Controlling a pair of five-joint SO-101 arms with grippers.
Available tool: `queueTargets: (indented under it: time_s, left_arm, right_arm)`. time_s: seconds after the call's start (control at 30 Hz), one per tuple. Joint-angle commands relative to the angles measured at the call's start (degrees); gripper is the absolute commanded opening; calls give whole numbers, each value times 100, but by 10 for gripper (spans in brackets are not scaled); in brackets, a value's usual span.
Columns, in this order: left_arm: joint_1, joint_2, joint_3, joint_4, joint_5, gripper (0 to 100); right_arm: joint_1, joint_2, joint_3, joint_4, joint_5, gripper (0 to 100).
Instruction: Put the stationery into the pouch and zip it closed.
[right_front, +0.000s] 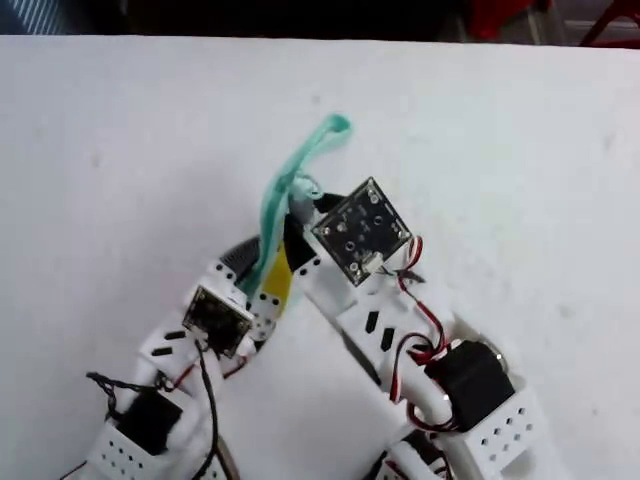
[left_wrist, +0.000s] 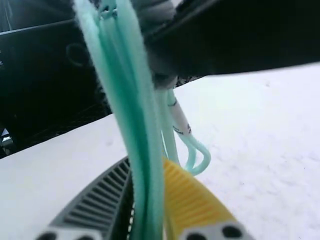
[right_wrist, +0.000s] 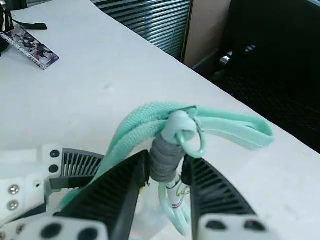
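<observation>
A mint-green pouch (right_front: 287, 187) hangs edge-on above the white table (right_front: 520, 150), its loop end (right_front: 336, 125) pointing to the far side. My left gripper (right_front: 266, 276), with one yellow finger (left_wrist: 192, 202) and one grey one, is shut on the pouch (left_wrist: 132, 105) at its lower edge. My right gripper (right_wrist: 167, 172) has black fingers and is shut on the grey zipper pull (right_wrist: 165, 152), which sits at the top of the pouch (right_wrist: 142, 122) by a small green ring (right_wrist: 194, 143). No loose stationery shows.
A printed card (right_wrist: 31, 46) lies far off on the table in the right wrist view. The table's far edge (right_front: 320, 38) borders a dark area. Both arms crowd the near middle; open tabletop lies to the left, right and far side.
</observation>
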Motion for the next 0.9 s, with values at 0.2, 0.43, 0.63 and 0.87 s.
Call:
queueTargets:
  time_s: [0.2,0.43,0.63,0.87]
  left_arm:
    - [31,57,-448,510,-79,24]
    - [31,57,-448,519,-79,24]
    - [40,57,-440,519,-79,24]
    - [40,57,-440,519,-79,24]
  right_arm:
    - [-145,-84,255,-576,9,176]
    - [-180,-84,264,-892,18,176]
    - [-189,-84,255,-919,264,24]
    - [-382,-84,273,-892,492,19]
